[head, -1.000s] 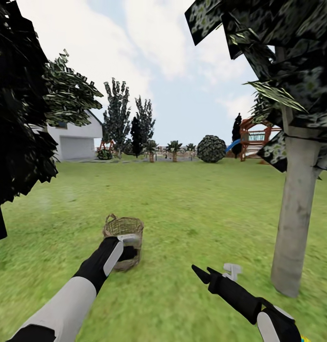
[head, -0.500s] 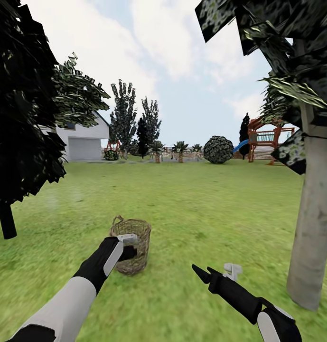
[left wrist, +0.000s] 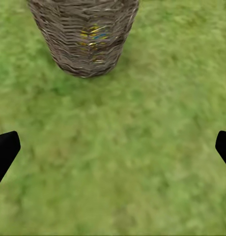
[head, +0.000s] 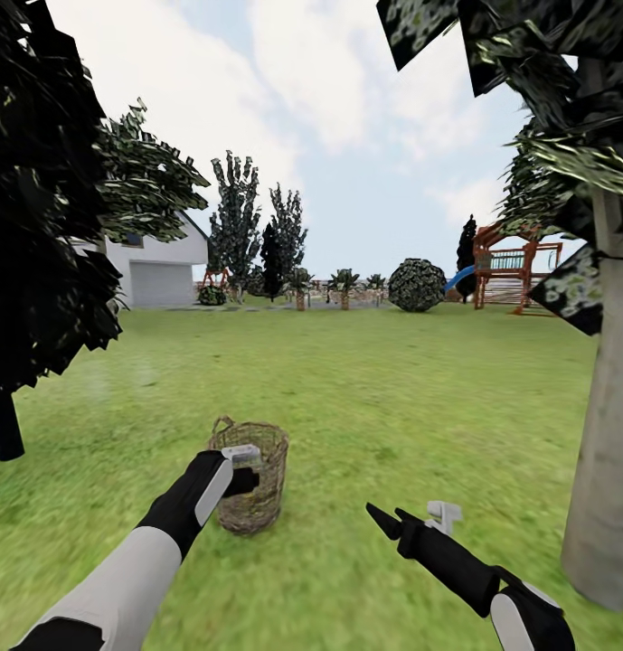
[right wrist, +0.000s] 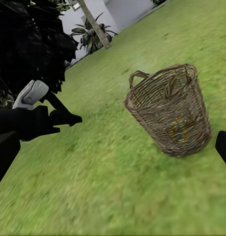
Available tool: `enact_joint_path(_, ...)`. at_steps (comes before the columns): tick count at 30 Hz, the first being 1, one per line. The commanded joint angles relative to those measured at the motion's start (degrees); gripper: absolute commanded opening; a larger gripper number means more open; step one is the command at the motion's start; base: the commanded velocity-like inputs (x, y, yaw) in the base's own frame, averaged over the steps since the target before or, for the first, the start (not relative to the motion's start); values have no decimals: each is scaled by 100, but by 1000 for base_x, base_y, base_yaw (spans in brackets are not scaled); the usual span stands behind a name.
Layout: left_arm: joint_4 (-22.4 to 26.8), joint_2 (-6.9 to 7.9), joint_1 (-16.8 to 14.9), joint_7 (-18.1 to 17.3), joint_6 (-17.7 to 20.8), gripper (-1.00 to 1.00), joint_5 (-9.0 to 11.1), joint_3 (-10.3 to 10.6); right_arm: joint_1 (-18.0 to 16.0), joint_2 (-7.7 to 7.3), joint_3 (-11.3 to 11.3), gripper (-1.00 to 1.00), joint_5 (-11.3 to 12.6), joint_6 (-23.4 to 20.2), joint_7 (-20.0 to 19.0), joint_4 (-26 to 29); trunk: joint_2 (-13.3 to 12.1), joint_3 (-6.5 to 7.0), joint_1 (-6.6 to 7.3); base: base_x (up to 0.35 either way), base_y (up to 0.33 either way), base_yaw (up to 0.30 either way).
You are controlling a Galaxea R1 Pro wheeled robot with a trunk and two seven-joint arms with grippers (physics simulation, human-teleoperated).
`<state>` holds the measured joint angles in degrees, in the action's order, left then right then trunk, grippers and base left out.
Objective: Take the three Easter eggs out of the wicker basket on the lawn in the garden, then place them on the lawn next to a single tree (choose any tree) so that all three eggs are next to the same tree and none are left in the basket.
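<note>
The left arm, white forearm and black wrist, extends forward; its black two-fingered left tool (head: 246,470) points ahead, fingers spread wide. The right arm reaches forward lower, its black right tool (head: 388,522) held with fingers parted above the grass.

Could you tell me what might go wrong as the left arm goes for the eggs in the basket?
The wicker basket is light-looking, tall and narrow, so the left gripper at its rim could tip it. The eggs sit deep at the bottom, seen only through the weave, so the open gripper must reach far down a tight opening. The right gripper is well above the lawn and is not likely to scrape it.
</note>
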<state>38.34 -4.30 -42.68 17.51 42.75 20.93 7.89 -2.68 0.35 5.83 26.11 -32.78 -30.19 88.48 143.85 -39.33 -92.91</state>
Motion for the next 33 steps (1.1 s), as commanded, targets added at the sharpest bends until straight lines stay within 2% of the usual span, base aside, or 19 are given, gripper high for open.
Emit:
enact_joint_path(1, 7, 5, -3, 52, 14, 100, 60, 20, -4, 6, 16, 100, 34, -44, -8, 3, 3, -8, 0, 172, 97, 0)
enact_joint_path(12, 1, 8, -3, 51, 14, 100, 60, 20, -4, 9, 28, 100, 27, -52, -5, 3, 3, -8, 0, 177, 153, 0)
enact_joint_path(33, -11, 7, -3, 52, 14, 100, 60, 25, -4, 9, 19, 100, 26, -53, -5, 3, 3, 0, 0, 181, 242, -1)
